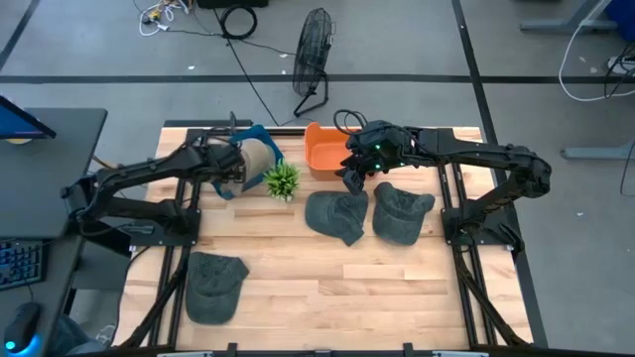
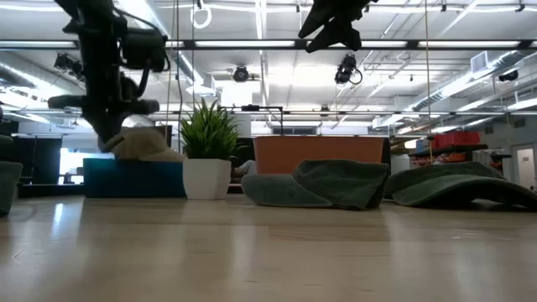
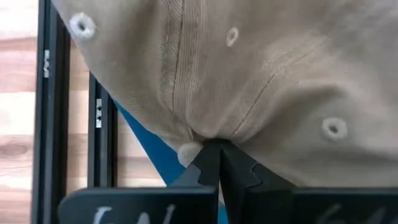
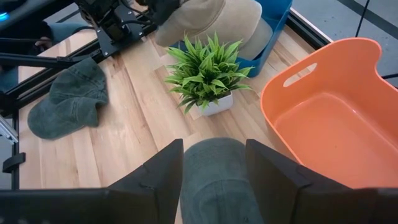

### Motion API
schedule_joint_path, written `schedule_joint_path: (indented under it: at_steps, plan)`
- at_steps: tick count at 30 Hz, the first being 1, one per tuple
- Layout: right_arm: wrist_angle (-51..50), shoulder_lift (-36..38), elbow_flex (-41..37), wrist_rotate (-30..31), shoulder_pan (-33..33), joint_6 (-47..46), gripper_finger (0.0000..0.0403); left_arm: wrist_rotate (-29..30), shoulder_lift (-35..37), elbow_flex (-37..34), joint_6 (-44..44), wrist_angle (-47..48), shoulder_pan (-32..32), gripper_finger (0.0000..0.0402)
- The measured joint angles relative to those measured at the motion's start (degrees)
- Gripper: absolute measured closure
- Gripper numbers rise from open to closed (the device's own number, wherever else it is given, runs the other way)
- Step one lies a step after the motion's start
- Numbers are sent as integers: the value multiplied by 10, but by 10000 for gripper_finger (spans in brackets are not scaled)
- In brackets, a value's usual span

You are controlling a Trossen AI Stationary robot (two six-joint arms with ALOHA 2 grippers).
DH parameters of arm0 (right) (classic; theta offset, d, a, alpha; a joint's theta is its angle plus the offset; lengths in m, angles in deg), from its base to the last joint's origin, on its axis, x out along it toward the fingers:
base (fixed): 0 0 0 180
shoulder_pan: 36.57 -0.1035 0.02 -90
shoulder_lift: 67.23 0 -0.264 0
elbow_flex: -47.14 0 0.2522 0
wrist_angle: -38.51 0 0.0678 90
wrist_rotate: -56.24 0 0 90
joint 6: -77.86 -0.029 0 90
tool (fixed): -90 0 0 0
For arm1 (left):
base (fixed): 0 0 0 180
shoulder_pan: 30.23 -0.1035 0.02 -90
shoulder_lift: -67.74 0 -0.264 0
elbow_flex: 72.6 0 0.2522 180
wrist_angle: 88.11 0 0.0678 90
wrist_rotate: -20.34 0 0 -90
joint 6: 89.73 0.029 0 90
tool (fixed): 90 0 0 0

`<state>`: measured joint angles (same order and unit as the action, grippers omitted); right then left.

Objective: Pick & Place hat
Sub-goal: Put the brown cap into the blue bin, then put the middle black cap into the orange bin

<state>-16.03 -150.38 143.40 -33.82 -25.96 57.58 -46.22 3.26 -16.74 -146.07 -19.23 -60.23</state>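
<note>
A tan corduroy hat point(image 1: 260, 157) sits over the blue bin point(image 1: 248, 134) at the table's far left, and my left gripper point(image 1: 234, 161) is shut on it. In the low view the hat point(image 2: 149, 146) shows above the bin's wall point(image 2: 134, 178). My right gripper point(image 1: 354, 178) hangs open, high above a dark green hat point(image 1: 337, 216) that lies on the table. In the right wrist view its fingers point(image 4: 160, 177) frame that hat point(image 4: 214, 186) without touching. Two more green hats lie flat, one at the right point(image 1: 402, 213) and one at the near left point(image 1: 213, 286). My left gripper point(image 3: 219, 148) pinches the tan hat's crown point(image 3: 205, 127) between its two shut fingers, right beside the top button point(image 3: 188, 153). The fingers come from above, pointing down point(image 2: 113, 126). The hat's lower part rests in the blue bin.
An orange tub point(image 1: 327, 149) stands at the far edge beside my right gripper. A small potted plant point(image 1: 283, 179) stands between the blue bin and the green hats. Bare wood stretches across the near middle of the table point(image 1: 337, 288).
</note>
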Motion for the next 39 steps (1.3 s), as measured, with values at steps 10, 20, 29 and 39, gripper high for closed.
schedule_joint_path:
  at_steps: [10, 20, 29, 39]
  plan:
    - [0, 0, 0, 0, 0, 0, 227, -16, 0, -52, 6, -71, -31, 398]
    - [0, 0, 0, 0, 0, 25, 227, -6, 2, 109, 29, 90, -2, 398]
    - [-112, 1, 0, -45, -7, 40, 227, -27, 2, 249, 137, 47, 91, 396]
    - [-184, -44, 0, -24, -35, -75, 227, -32, -1, 273, 180, -61, 180, 327]
